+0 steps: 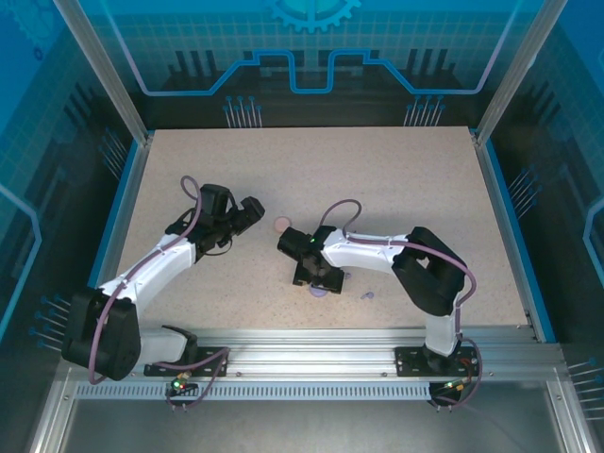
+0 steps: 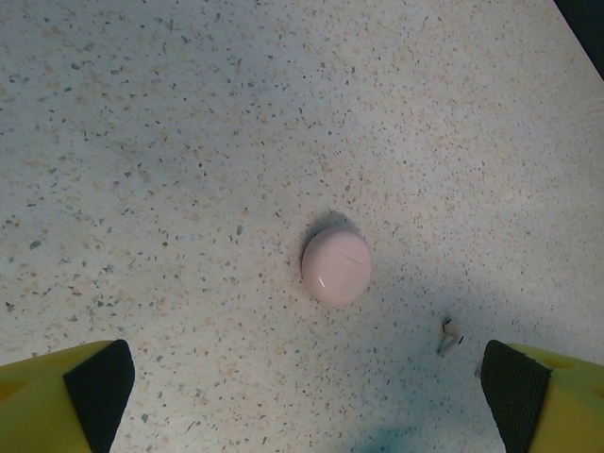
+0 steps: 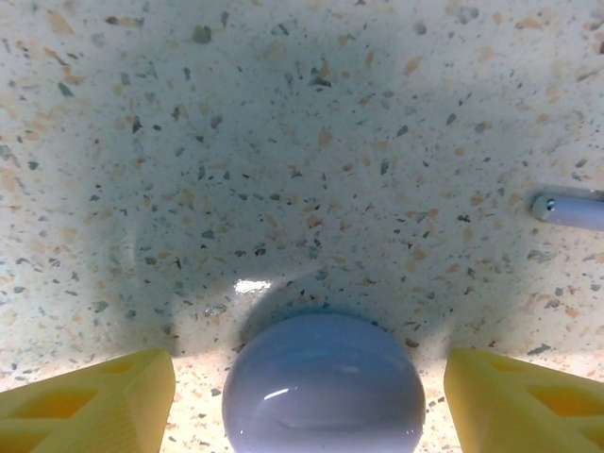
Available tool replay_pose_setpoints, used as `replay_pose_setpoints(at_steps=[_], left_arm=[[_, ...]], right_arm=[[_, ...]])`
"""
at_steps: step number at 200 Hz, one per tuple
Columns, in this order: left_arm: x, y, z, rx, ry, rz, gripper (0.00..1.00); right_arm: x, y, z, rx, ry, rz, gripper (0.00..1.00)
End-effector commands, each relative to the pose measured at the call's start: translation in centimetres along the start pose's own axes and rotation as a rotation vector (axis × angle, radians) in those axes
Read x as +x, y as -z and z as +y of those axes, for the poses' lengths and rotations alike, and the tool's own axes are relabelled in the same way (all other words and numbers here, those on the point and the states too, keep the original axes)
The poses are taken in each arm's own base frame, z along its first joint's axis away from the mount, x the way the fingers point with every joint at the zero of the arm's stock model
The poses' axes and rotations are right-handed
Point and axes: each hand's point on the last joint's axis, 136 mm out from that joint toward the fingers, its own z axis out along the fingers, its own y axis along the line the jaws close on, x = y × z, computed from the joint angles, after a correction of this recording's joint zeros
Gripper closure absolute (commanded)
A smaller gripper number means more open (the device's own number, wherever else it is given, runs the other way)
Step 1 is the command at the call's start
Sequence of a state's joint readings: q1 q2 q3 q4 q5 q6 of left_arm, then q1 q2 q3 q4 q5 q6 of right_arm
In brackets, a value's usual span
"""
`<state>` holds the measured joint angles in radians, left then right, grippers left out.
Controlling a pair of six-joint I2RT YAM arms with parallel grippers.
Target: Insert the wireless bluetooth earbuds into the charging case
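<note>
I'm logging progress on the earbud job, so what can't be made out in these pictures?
Lilac case: right wrist view, the bottom edge cuts off its near side; from above, the right gripper covers most of it.
Lilac bud: right wrist view, the right edge cuts it, leaving a stem end.
Pale bud: left wrist view, too small and shadowed for detail.
Pink case: left wrist view, shut, so its inside is hidden.

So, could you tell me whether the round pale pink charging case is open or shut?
Shut: the round pale pink charging case shows a smooth unbroken dome, no lid raised.
</note>
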<state>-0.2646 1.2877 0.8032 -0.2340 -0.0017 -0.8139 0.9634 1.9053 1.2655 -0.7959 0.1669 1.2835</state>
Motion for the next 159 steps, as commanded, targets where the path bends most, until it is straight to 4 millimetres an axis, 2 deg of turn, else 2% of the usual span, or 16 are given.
replay_pose_setpoints(at_steps=[1, 115, 159], left_arm=[[0.2, 0.0, -0.3, 0.027, 0.004, 0.017, 0.01], [0.2, -0.3, -0.3, 0.026, 0.0, 0.023, 0.01], [0.5, -0.3, -0.7, 0.046, -0.007, 0.039, 0.01]], right_arm=[[0.5, -0.3, -0.1, 0.021, -0.003, 0.013, 0.26], [0.8, -1.2, -0.8, 0.018, -0.003, 0.022, 0.33], [0.8, -1.4, -1.0, 0.009, -0.006, 0.023, 0.39]])
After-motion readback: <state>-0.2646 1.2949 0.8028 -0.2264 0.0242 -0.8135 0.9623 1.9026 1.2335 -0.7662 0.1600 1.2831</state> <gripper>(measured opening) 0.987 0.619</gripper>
